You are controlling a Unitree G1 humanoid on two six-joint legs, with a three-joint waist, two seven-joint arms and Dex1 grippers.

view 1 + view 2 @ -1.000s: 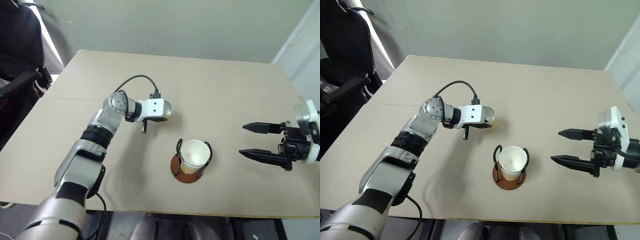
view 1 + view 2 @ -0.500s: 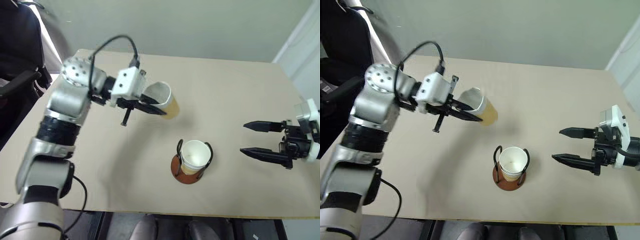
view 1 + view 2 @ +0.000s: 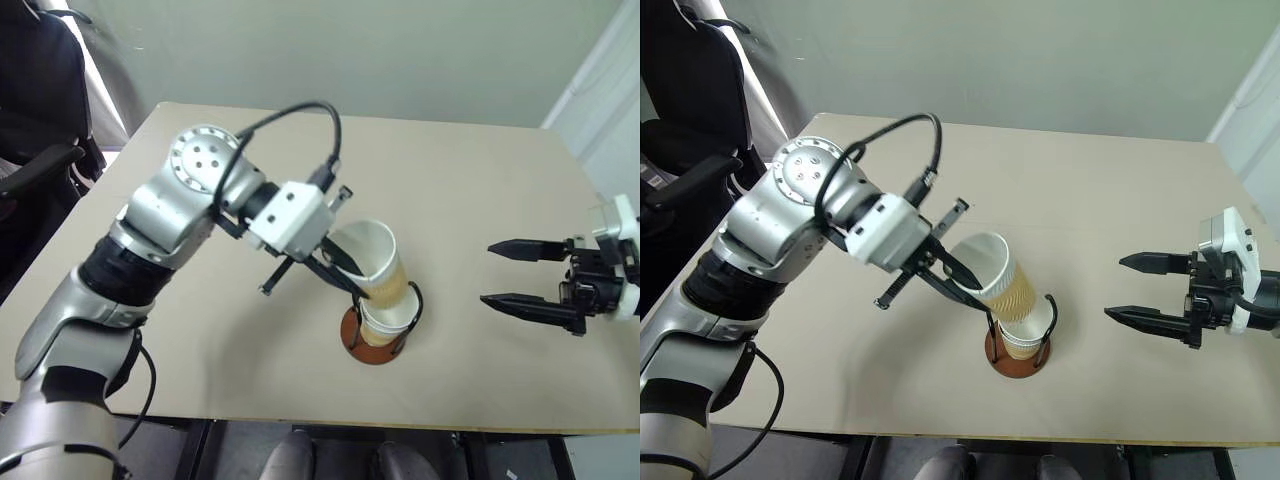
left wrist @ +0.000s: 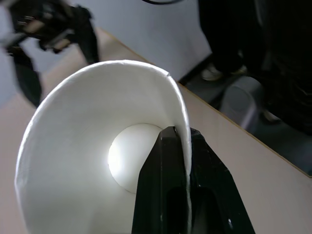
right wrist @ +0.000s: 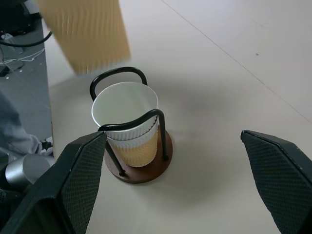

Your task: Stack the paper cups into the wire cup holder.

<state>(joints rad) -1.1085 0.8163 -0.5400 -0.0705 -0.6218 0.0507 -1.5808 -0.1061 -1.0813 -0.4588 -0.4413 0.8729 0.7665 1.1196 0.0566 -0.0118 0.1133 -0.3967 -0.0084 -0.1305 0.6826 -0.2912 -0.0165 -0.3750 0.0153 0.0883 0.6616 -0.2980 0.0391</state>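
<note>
Left hand [image 3: 958,280] clamped on rim of tilted cup [image 3: 1000,288], hovering above holder [image 3: 1018,352] holding nested cups [image 5: 127,117]. Best tipped upright, centred between wire loops, lowered straight, then released. Right hand [image 3: 505,272] apart, idle beside.

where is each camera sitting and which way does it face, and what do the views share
Head stereo pair: on the head, looking forward and down over the table; left arm carries a paper cup above the wire cup holder, right hand open at the right.
Left wrist: looks along the left hand, shut on the held cup's wall, into its white inside.
Right wrist: looks between its own open fingers at the holder with two nested cups.
Shared: right wrist and head views both show holder and held cup.
</note>
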